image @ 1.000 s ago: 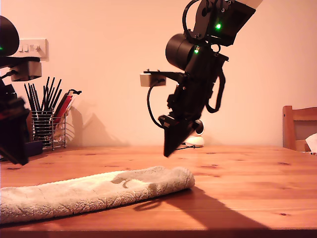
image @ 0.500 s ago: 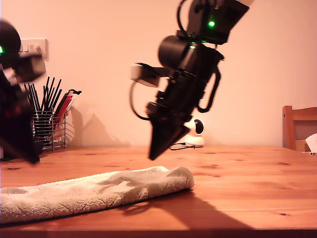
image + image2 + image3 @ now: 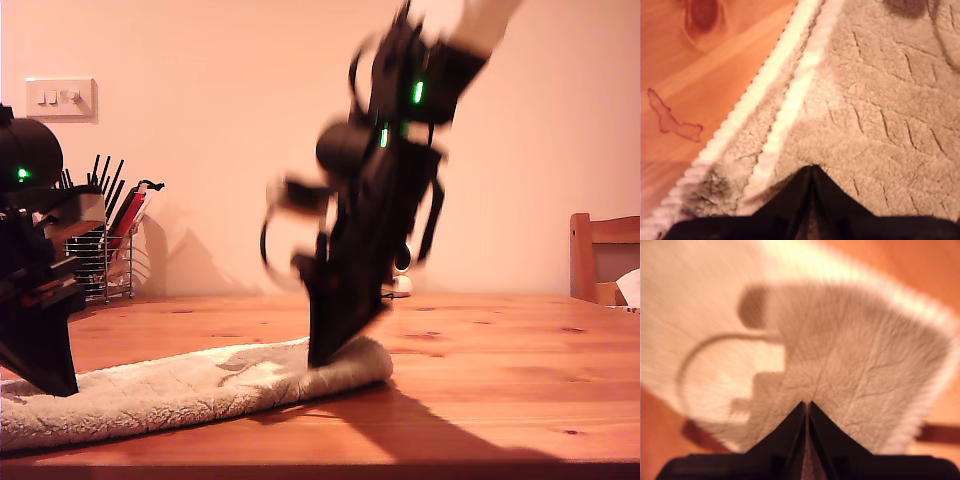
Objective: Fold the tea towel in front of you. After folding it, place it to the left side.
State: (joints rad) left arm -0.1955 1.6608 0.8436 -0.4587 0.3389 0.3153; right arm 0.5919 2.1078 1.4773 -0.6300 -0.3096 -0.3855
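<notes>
The tea towel (image 3: 200, 385) lies as a long, pale, fluffy folded strip along the table's front, from the exterior view's left edge to its middle. My first gripper (image 3: 55, 385) stands on the towel's end at the exterior view's left. Its jaws are shut, and the tips (image 3: 810, 169) press on the pile beside two corded hems (image 3: 790, 100). My second gripper (image 3: 320, 358), blurred by motion, points down at the rounded end of the towel (image 3: 855, 340) near the exterior view's middle. Those jaws are shut too, with the tips (image 3: 806, 404) at the cloth.
The wooden table (image 3: 480, 340) stretches bare toward the exterior view's right. A wire holder of pens and utensils (image 3: 100, 250) stands at the back on the exterior view's left, under a wall switch (image 3: 60, 97). A chair back (image 3: 600, 255) shows at that view's right edge.
My second gripper has swung down from above the table onto the towel's rounded end. My first gripper has moved in from the exterior view's left edge and dropped onto the towel's other end.
</notes>
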